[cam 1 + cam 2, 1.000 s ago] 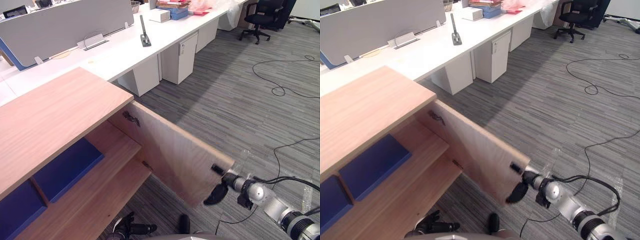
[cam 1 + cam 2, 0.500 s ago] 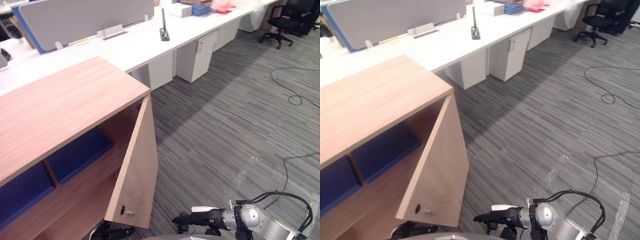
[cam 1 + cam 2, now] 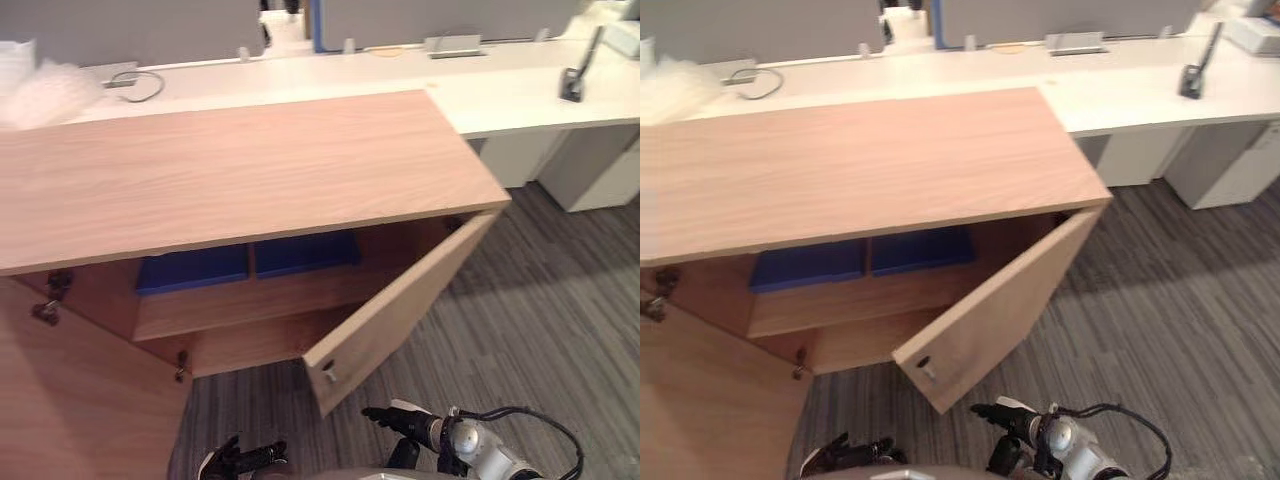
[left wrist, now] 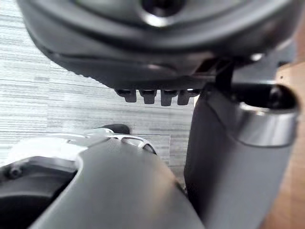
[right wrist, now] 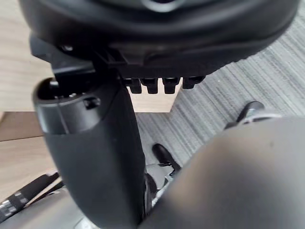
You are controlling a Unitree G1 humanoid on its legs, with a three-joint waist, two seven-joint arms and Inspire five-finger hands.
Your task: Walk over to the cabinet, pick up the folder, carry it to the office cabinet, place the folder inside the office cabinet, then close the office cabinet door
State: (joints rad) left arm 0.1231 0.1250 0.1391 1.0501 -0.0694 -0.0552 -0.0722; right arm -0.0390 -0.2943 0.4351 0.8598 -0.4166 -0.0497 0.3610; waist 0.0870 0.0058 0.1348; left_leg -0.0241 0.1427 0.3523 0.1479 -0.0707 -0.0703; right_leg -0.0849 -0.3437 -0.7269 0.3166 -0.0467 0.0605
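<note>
The wooden office cabinet point(image 3: 250, 165) stands before me. Two flat blue folders point(image 3: 192, 270) point(image 3: 305, 253) lie side by side on its upper shelf. Its right door point(image 3: 400, 305) is partly swung in, the knobbed free edge pointing toward me. The left door point(image 3: 70, 400) hangs wide open at the lower left. My right hand point(image 3: 400, 420) is low over the carpet just below the right door's free edge, fingers straight, touching nothing. My left hand point(image 3: 240, 460) hangs at the bottom edge with relaxed fingers and holds nothing.
Behind the cabinet runs a long white desk point(image 3: 520, 95) with grey partitions, a loose cable point(image 3: 135, 85), crumpled white wrap point(image 3: 40, 90) and a black handset point(image 3: 573, 75). White pedestals point(image 3: 600, 170) stand beneath it. Grey striped carpet point(image 3: 560, 320) lies to the right.
The right door has swung from wide open to partly closed. My right hand has left its edge and dropped below it. The camera has turned to face the cabinet's front.
</note>
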